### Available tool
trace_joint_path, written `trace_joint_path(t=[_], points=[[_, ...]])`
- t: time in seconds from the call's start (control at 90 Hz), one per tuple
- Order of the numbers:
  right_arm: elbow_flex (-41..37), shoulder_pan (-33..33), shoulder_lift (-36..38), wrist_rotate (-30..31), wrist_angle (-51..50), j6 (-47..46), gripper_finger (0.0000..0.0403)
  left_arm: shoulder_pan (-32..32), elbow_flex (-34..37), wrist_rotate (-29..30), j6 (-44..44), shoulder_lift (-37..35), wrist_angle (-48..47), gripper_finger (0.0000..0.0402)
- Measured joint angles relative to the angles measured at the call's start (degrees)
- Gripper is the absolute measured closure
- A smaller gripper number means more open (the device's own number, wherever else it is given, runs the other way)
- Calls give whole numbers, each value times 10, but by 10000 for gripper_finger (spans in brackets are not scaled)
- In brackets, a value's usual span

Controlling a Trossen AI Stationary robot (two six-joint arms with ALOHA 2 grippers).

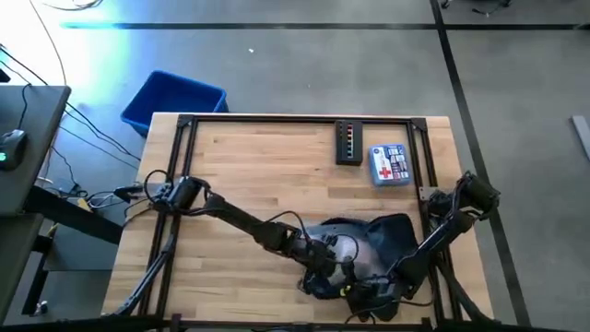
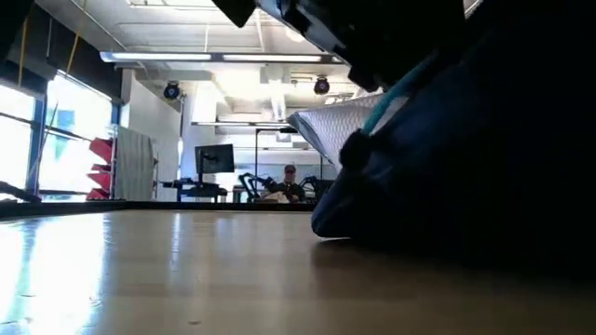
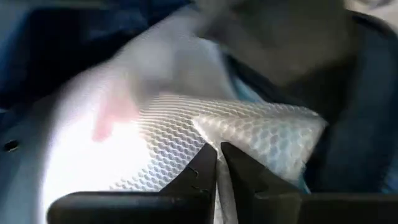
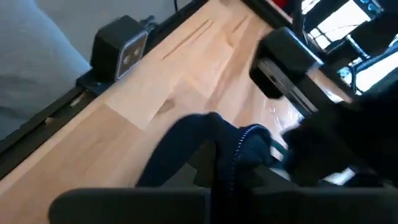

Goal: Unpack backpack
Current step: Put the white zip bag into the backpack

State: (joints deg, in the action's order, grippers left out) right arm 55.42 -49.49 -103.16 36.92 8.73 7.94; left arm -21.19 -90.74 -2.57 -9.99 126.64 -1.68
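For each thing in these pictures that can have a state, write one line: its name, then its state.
backpack: lying at the table's near edge, mouth held open.
white mesh pouch: partly out of the backpack, pinched.
left gripper: shut on the pouch.
right gripper: shut on the backpack's zipper edge.
first-aid kit: lying flat, closed.

From above I can't make out either gripper's fingertips, both buried in the backpack (image 1: 387, 242); in the low view the backpack runs off the edge; the seated person (image 2: 290, 182) is too small to read.
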Motion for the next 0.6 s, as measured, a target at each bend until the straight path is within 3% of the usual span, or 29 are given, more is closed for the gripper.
trace_joint_path(t=[0.244,0.467,0.6], points=[[0,-12,27,0,-45,-11,403,-8,-1,-21,40,37,30,401],[1,-18,41,-1,-159,-89,403,-33,-2,-8,52,43,10,401],[2,5,28,-5,-175,-90,403,-51,-2,8,110,42,-2,401]])
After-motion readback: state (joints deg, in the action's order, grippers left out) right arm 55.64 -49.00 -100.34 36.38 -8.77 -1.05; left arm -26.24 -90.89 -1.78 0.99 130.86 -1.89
